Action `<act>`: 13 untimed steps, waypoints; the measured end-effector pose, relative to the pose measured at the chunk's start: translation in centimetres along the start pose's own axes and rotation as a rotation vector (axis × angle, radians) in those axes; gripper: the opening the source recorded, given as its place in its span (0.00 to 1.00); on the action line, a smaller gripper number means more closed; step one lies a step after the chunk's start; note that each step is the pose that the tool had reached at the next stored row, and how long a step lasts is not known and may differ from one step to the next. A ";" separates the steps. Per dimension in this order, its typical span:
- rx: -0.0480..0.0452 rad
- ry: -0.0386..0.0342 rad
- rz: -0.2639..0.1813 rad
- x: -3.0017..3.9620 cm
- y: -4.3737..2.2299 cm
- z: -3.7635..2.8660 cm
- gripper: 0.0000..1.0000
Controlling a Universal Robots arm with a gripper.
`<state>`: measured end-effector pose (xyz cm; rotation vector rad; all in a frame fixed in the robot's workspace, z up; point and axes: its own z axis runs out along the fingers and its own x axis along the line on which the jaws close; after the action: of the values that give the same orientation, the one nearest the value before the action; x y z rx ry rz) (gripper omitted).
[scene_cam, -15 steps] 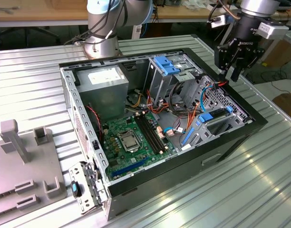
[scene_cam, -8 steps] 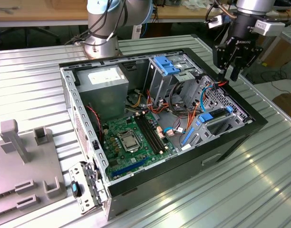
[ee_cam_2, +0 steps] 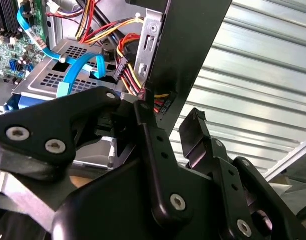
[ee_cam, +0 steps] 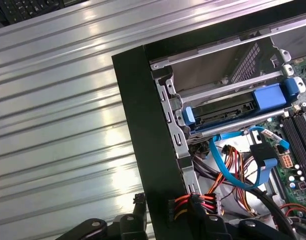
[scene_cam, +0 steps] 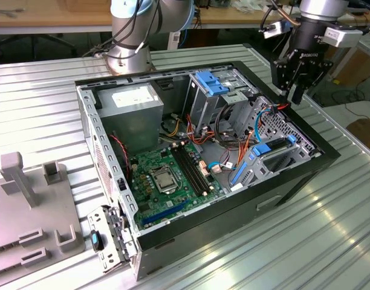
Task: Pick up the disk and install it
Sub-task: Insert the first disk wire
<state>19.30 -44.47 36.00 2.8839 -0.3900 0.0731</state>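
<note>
One gripper (scene_cam: pixel 295 93) hung over the computer case's (scene_cam: pixel 327 151) rim at the exterior view's right, and it was partly open. Just beside it in the second wrist view ran red and yellow wires (ee_cam_2: pixel 124 47). Beyond them, what looked like the disk (ee_cam_2: pixel 10 102) showed a blue edge under a perforated silver plate (ee_cam_2: pixel 40 82) inside the case.

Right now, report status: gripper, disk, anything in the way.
Gripper above case rim. Disk looks seated in cage. Cables bunched beside cage, near gripper.
</note>
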 end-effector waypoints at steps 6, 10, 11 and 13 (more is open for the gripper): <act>-0.0012 0.0010 -0.002 -0.09 0.09 0.12 0.33; -0.0015 0.0010 -0.002 -0.10 0.09 0.13 0.33; -0.0016 0.0010 -0.002 -0.10 0.09 0.13 0.33; -0.0018 0.0011 -0.002 -0.10 0.09 0.13 0.33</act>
<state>19.19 -44.56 35.89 2.8824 -0.3866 0.0738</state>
